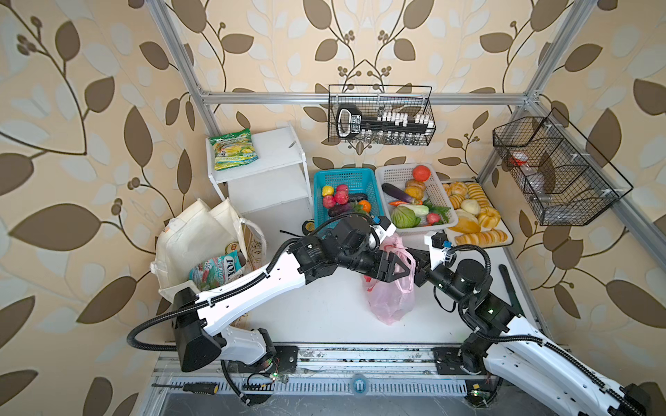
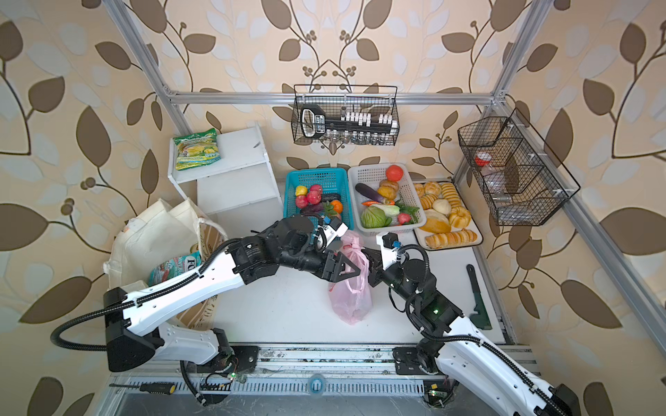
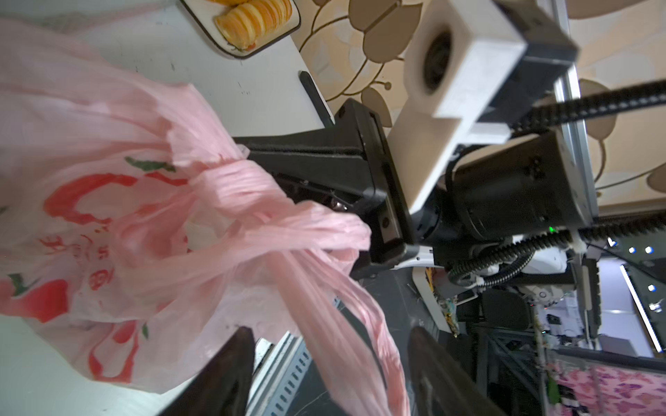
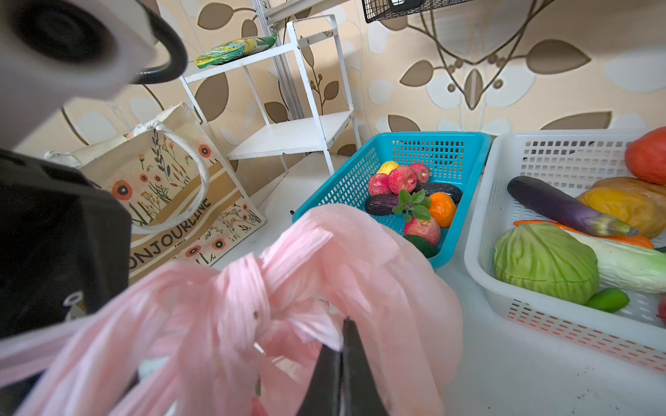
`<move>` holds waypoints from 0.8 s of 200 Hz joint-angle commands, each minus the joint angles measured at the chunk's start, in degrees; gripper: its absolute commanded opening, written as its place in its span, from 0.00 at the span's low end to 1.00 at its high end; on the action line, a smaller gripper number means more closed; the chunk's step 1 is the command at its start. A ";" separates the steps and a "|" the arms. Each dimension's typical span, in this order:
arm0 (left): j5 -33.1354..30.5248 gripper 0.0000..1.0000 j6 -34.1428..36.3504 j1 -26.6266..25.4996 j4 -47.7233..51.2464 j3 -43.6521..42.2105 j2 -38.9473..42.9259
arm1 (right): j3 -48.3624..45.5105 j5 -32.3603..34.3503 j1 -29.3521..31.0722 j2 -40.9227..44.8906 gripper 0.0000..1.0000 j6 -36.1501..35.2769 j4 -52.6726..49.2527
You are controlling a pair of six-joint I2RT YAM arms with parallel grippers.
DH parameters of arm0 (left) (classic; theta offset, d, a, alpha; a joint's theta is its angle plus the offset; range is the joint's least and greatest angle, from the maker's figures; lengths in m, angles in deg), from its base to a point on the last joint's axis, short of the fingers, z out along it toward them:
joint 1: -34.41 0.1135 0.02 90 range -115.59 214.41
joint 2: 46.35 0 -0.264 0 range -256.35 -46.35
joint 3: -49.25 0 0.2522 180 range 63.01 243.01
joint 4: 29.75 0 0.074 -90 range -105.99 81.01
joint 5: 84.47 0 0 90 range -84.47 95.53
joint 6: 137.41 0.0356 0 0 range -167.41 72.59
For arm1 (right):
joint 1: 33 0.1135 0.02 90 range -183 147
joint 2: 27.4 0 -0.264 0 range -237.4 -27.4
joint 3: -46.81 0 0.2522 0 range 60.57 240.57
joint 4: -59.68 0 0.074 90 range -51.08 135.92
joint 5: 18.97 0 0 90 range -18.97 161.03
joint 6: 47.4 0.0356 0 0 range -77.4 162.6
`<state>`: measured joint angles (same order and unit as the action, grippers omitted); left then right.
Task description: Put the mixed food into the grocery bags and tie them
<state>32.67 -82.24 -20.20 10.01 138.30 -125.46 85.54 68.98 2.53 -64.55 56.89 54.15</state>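
Both bags look loaded. Your canvas tote (image 1: 191, 234), at left, holds a can (image 1: 233, 247) and teal-red packet (image 1: 216, 270), untied. Your right gripper (image 4: 344, 335) pinches the pink plastic bag (image 1: 391, 299) mid-table; your left gripper (image 3: 331, 335) stands spread around a handle, and the knot looks loose.

We see the pink plastic bag (image 1: 393, 299) as thin, translucent film, finely creased and faintly glossy. The canvas tote (image 1: 191, 234) looks like matt, coarse woven cloth. The teal basket (image 4: 432, 136) and white basket (image 4: 576, 135) are smooth perforated plastic; the frame (image 1: 288, 97) is brushed metal.
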 commanded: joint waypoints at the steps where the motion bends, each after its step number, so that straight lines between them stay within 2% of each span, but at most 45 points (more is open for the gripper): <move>1: -7.46 0.18 4.18 0.25 7.19 4.14 -0.52 | -0.54 0.26 0.16 2.49 0.00 -0.78 -1.75; 18: -13.01 0.00 7.19 2.79 11.41 3.32 0.28 | 0.33 -3.85 -0.54 3.61 0.00 -2.33 -5.54; 29: -13.88 0.00 8.30 5.64 12.75 2.28 0.93 | 1.20 -5.76 -0.94 4.17 0.00 -2.51 -8.47; 54: -10.40 0.00 11.13 11.33 12.63 0.14 1.85 | 1.18 -9.17 -1.00 5.94 0.00 -2.18 -10.85; 64: -9.61 0.02 13.79 11.97 13.17 0.70 1.76 | 1.18 -10.07 -0.93 6.37 0.00 -2.07 -11.32; 81: -12.26 0.03 17.56 12.23 15.84 2.33 0.85 | 1.74 -9.01 -0.75 6.94 0.00 -1.99 -12.87; 109: -11.59 0.09 20.24 12.42 17.82 4.69 -1.15 | 1.79 -7.35 -0.79 8.28 0.00 -2.17 -13.40; 132: -12.55 0.17 21.81 12.42 18.55 4.73 -1.27 | 3.04 -5.49 -0.74 9.39 0.00 -2.13 -15.03; 138: -11.59 0.23 22.30 12.42 17.77 4.28 -0.89 | 3.15 -5.41 -0.68 9.68 0.00 -2.28 -15.06; 150: -7.66 0.43 23.02 12.40 14.83 3.11 0.00 | 2.74 -6.40 -0.61 9.64 0.00 -3.04 -14.34; 160: -3.73 0.52 22.95 12.42 12.36 2.34 0.39 | 1.86 -7.04 -0.41 9.20 0.00 -3.30 -13.18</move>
<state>22.50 -62.19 -7.91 26.53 140.81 -126.71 86.28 62.06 1.88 -55.50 55.20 40.49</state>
